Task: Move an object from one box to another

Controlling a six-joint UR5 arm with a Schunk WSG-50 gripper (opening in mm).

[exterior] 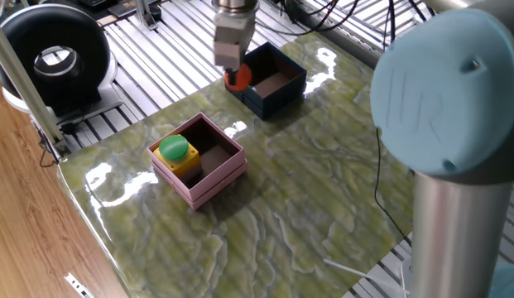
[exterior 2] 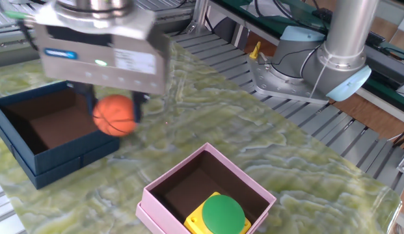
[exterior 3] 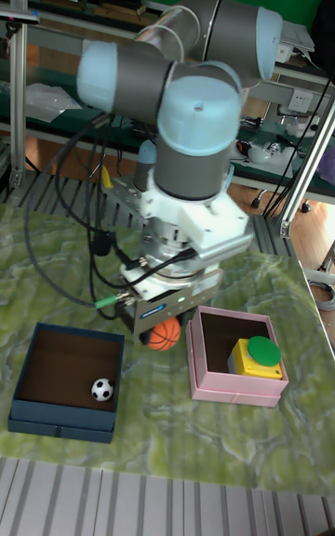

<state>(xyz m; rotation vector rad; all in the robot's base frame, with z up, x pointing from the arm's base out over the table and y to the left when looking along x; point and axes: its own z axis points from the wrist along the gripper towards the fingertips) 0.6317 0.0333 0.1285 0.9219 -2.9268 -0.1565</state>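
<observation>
Orange black-lined ball point(exterior 2: 114, 115), navy box point(exterior 2: 32, 170), pale-pink box point(exterior 2: 169, 214), green-marbled table point(exterior: 306, 182).

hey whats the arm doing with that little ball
The arm's claw is shut on a small orange basketball and holds it in the air, past the edge of the navy box, on the side toward the pink box. The pink box already holds a yellow block with a green button. In the tall view, a tiny soccer ball sits in the navy box.

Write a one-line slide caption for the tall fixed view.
UR5 gripper carries a small orange basketball from the navy box, where a tiny soccer ball remains, toward the pink box.
</observation>
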